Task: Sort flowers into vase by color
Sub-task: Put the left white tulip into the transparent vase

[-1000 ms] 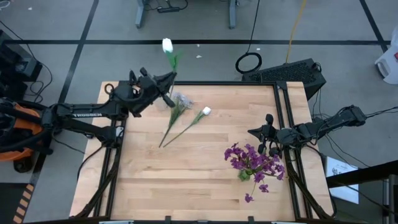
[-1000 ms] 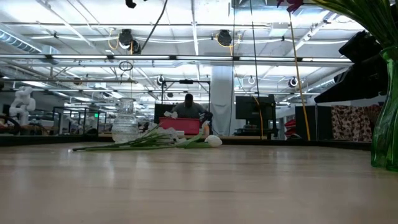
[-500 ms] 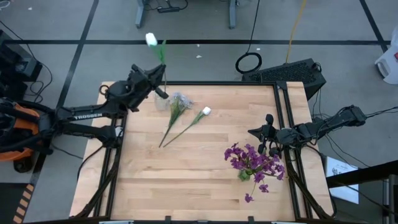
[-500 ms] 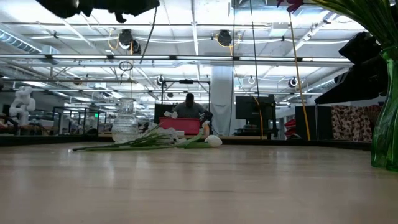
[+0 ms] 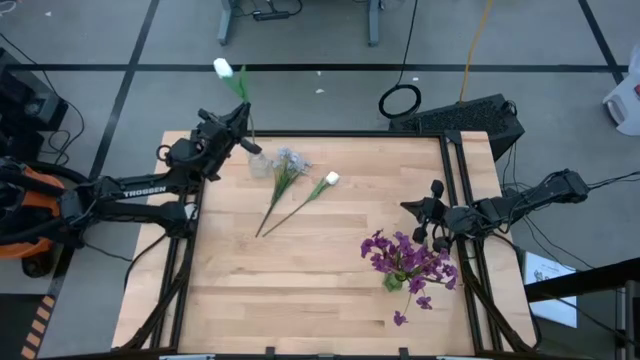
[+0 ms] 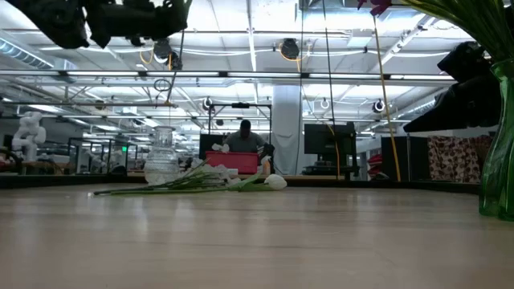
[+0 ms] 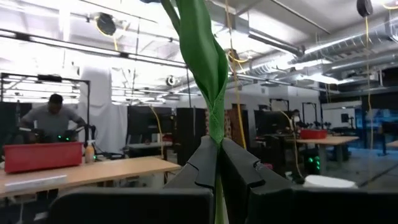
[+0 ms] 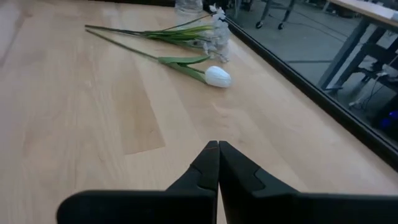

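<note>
Purple bunch: nearest of all, the purple flowers [image 5: 408, 268] stand in a green glass vase [image 6: 498, 152] at the counter's near right corner, so that colour looks sorted.
Right hand: the right hand [image 5: 436, 190] hangs just beyond that vase, fingers pressed together on nothing, waiting.
Counter [image 5: 300, 290]: pale wood, bare across the middle.
Loose stems: 2 lie in a narrow V toward the far left, a white tulip [image 8: 217, 76] with its bud toward the right, and a grey-blue fluffy stem [image 5: 290, 160] with its head toward the far edge.
Clear vase: a small ribbed glass vase [image 6: 161, 157] stands at the far left, beside the fluffy head.
Left hand: and there it is, the left hand [image 5: 238, 118] up over the far left corner, fingers clamped tight on a green stalk, close above the clear vase.
Held flower: a second white tulip [image 5: 222, 69] sticks out past the far edge, bud outward, well off the counter.
Handling: these stems look feather-light and springy, the stalk thin and smooth, so it could pivot or slide in the grip.
Where to grip: mid-stalk below the leaves, never the soft bud, which would crush or deform.
Next: my read, the stalk's lower end must be lined up over the narrow vase mouth.
</note>
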